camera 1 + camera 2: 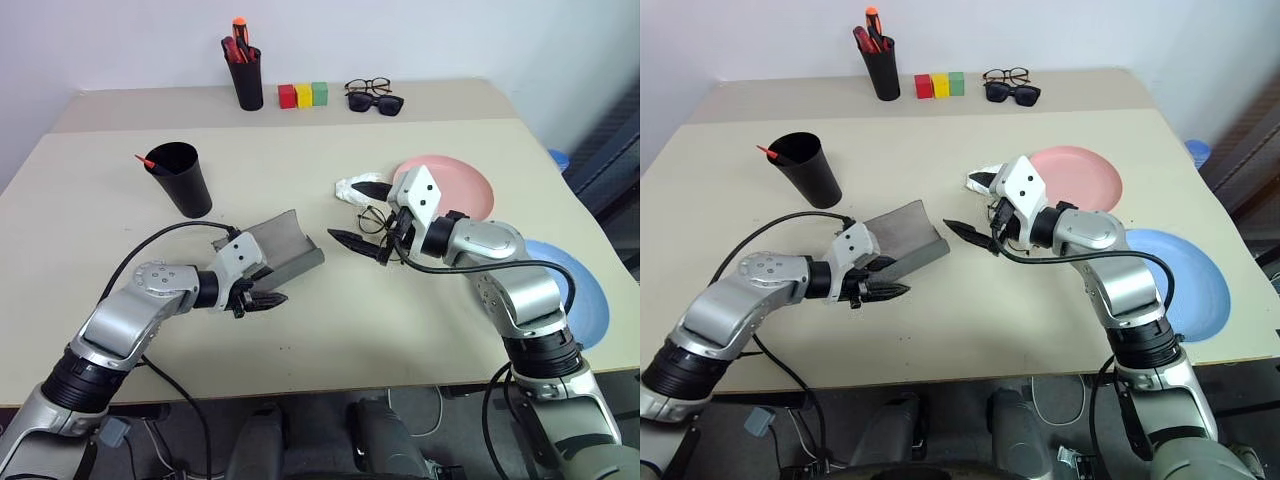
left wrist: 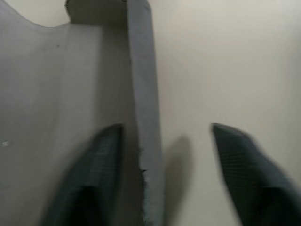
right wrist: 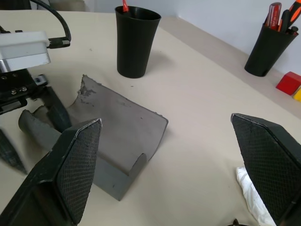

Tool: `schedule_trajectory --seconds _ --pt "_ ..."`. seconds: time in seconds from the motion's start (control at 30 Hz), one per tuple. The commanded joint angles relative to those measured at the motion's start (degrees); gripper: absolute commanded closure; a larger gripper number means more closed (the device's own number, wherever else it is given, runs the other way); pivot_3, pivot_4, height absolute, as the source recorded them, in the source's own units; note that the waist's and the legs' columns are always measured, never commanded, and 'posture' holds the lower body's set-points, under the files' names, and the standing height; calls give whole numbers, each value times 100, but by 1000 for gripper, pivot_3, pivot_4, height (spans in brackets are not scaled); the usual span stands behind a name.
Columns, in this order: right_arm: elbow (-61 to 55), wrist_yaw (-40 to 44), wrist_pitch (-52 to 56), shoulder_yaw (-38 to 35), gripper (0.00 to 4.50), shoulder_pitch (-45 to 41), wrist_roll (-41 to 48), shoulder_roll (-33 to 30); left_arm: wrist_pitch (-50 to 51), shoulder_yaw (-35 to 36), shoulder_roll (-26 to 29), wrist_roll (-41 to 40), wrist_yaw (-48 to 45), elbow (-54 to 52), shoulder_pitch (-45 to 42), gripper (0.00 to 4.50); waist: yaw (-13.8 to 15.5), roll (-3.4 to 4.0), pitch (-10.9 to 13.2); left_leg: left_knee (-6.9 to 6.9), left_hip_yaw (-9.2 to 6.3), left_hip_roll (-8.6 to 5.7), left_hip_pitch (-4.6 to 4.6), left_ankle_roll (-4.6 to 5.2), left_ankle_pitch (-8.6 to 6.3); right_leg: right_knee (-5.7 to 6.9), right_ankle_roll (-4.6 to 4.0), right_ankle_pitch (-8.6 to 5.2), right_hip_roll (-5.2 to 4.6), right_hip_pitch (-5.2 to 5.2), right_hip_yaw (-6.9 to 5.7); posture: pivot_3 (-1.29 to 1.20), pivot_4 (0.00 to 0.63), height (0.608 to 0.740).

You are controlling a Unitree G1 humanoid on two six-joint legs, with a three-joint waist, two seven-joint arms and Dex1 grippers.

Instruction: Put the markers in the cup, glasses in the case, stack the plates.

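Observation:
The grey case (image 1: 283, 250) lies open mid-table with its flap up. My left gripper (image 1: 262, 298) is open at the case's near end. In the left wrist view one finger (image 2: 91, 179) is inside the case and the other (image 2: 251, 179) is outside over the table, with the case wall (image 2: 146, 141) between them. My right gripper (image 1: 362, 215) hangs wide open to the right of the case. The wire-rimmed glasses (image 1: 374, 220) lie on the table beside it. A red marker (image 1: 145, 160) sticks out of the black cup (image 1: 182, 180). The pink plate (image 1: 460, 188) and blue plate (image 1: 585, 290) lie apart at the right.
A crumpled white cloth (image 1: 352, 186) lies by the pink plate. At the back stand a black pot of red and orange pens (image 1: 245, 78), three coloured blocks (image 1: 303, 95), and spare glasses with black sunglasses (image 1: 374, 98). A black cable (image 1: 150, 245) loops off my left wrist.

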Motion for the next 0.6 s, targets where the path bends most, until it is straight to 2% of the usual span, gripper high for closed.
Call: schedule_trajectory --seconds 0.03,0.1,0.13,0.33,0.43,0.53,0.6 --pt "-278 -47 -30 -64 0 33 -14 -11 -161 -13 13 165 -149 -18 -196 3420 4 0 0 0 0 0 0 0 0 0 0 0 0 0 0 0 150 740" --pt "-281 -50 -35 -56 0 56 -28 -22 -413 -65 82 260 -375 2 -212 4412 4 0 0 2 0 -1 0 0 0 0 0 0 -1 3 0 0 150 740" --pt "-267 -47 -43 -57 0 62 -37 -32 -725 -131 167 361 -596 10 -193 4473 4 0 0 2 1 -1 0 0 0 -1 0 0 -1 3 0 0 150 740" --pt "-125 -7 -116 -126 0 27 -117 -125 -1893 -517 576 943 -1589 408 -284 4473 4 0 0 0 2 -1 0 0 0 -4 0 0 0 2 0 0 150 740" --pt "-105 -3 -138 -172 0 35 -131 -183 -2378 -522 539 1133 -1838 744 -496 4473 14 0 0 1 4 -1 0 0 0 -4 0 0 0 4 -1 0 150 740" --pt "-102 -20 -152 -195 0 69 -150 -216 -2436 -575 500 1227 -2074 1011 -697 4473 13 0 0 4 6 -1 0 2 -1 -6 0 0 0 7 -3 0 150 740" --pt "-119 -51 -131 -237 0 121 -160 -249 -2399 -562 469 1233 -2176 1126 -796 3938 7 0 0 4 7 -1 0 3 -2 -7 0 0 0 8 -3 0 150 740"
